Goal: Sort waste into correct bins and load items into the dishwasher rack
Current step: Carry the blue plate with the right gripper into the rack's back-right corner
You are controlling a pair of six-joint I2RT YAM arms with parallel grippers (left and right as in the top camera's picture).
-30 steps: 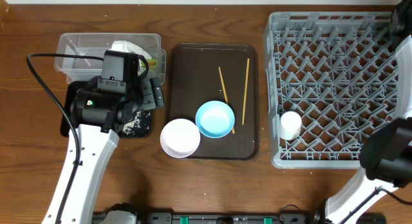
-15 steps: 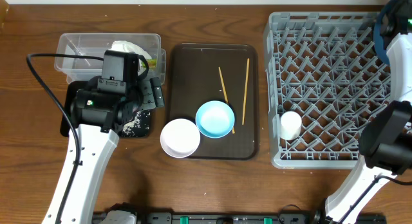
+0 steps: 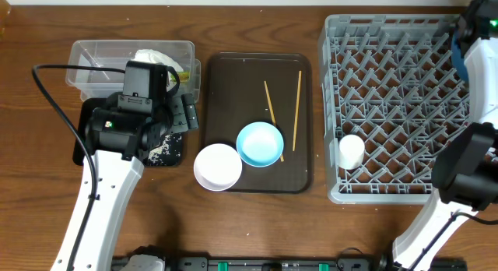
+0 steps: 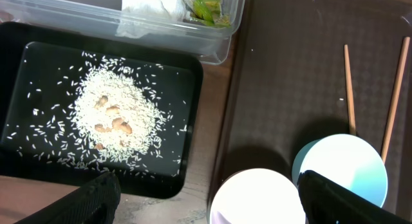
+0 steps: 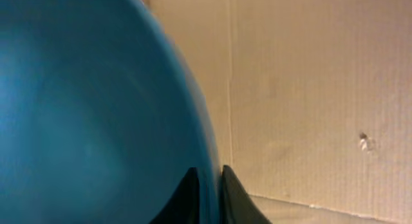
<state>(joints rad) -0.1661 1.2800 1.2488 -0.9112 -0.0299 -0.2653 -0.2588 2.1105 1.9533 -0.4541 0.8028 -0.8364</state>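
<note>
Loading is in hand: the right gripper point(image 5: 207, 182) pinches the rim of the dark blue dish point(image 5: 84, 108), seemingly edge-up over the dishwasher rack point(image 3: 389, 100) at its far right corner (left gripper point(image 4: 209, 195) hangs wide open), so next it needs releasing.

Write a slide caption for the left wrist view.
Open left claw above the black tray of rice scraps, white bowl and light blue bowl alongside.

No readable text, labels, numbers — print on snack wrapper point(image 4: 205, 8), if any, too blurred.
</note>
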